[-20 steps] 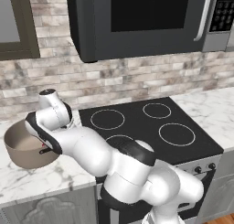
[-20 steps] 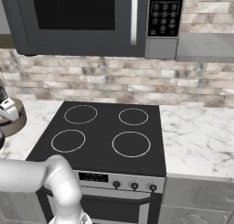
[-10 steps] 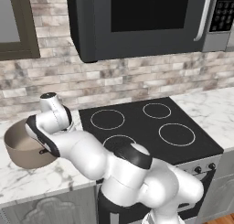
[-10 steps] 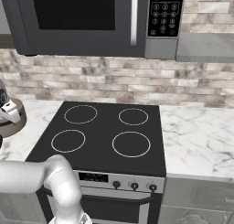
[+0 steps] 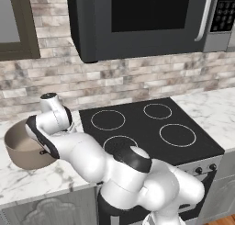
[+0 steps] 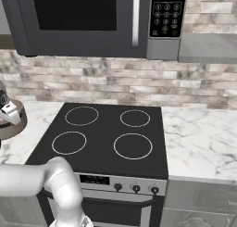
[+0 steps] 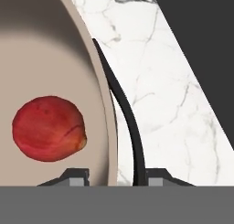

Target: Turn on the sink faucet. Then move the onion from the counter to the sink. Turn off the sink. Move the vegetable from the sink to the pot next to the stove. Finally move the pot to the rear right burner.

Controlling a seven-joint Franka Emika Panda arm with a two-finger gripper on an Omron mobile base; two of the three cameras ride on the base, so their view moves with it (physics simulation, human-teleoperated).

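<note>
Black stove [image 5: 151, 125] lies off to the fingers' right, white marble counter [image 7: 155, 104] just beside them. Grey-brown pot [image 5: 20, 148] sits on it, rim and handle between the gripper [image 7: 112, 175] fingers, which have narrowed from wide a second ago. Onion [image 7: 49, 128] rests inside, left of them. Lifting toward the rear right burner [image 5: 157, 110] looks next.

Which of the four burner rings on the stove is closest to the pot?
The front left ring, the one partly hidden behind the arm. It lies on the pot's side and nearest the front edge; the other three sit farther back or right.
</note>
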